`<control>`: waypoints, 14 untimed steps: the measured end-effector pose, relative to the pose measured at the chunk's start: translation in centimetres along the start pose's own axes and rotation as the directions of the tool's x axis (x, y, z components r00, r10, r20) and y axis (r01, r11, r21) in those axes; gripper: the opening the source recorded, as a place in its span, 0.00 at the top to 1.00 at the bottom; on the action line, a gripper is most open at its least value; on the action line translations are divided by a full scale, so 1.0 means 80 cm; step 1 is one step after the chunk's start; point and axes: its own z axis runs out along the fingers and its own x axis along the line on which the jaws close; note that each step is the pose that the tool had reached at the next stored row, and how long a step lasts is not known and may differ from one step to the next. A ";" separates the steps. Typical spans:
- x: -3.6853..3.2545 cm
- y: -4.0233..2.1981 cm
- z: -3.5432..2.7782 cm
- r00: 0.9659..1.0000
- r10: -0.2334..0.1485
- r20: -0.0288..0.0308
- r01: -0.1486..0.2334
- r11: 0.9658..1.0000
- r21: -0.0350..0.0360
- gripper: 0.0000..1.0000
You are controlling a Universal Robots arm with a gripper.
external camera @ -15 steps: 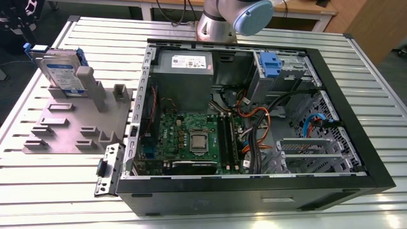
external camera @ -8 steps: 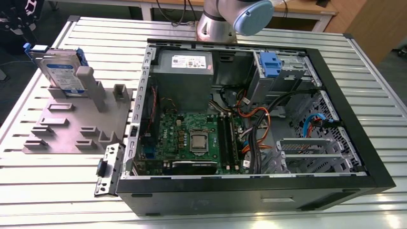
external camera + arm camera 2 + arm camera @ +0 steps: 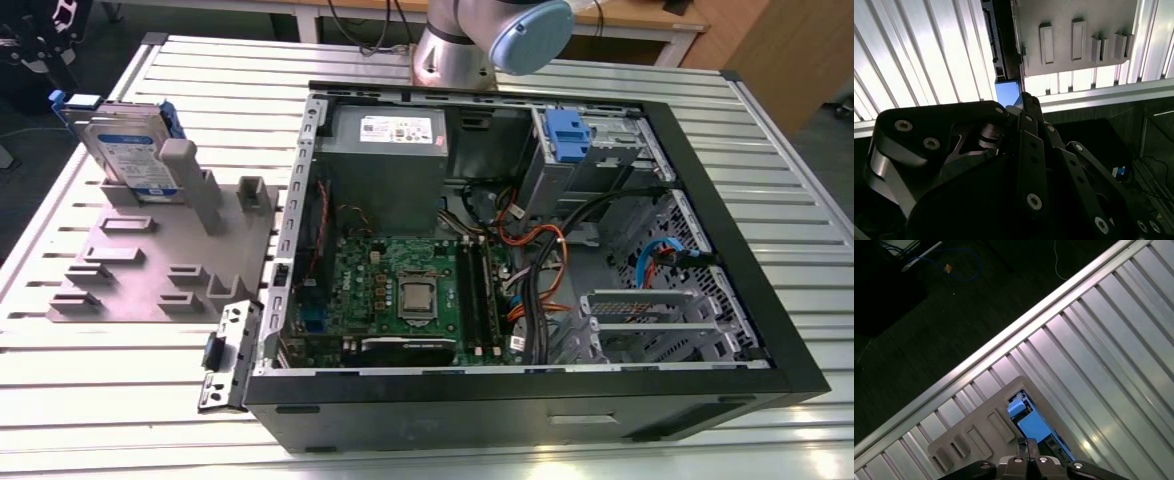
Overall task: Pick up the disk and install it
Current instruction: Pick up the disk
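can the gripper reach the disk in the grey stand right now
Probably yes: the disk stands upright in the grey stand with its top edge bare, and the gripper hovers above it with nothing between.

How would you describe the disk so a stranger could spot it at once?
Find the open computer case on the slatted metal table; to the exterior view's left of it lies a grey fixture plate. At that plate's far end the disk stands on edge: silver, with a white-and-blue label and blue frame, unlike the plain grey posts around it.
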 end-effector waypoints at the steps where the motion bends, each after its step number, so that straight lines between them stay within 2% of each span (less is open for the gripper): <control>1: 0.0000 0.0000 0.0000 1.000 -0.002 0.000 0.002 1.000 0.000 0.89; 8: 0.0000 0.0000 0.0000 0.999 -0.039 -0.002 0.039 0.999 0.001 0.89; 14: 0.0000 0.0000 0.0000 0.997 -0.082 -0.003 0.082 0.997 0.001 0.89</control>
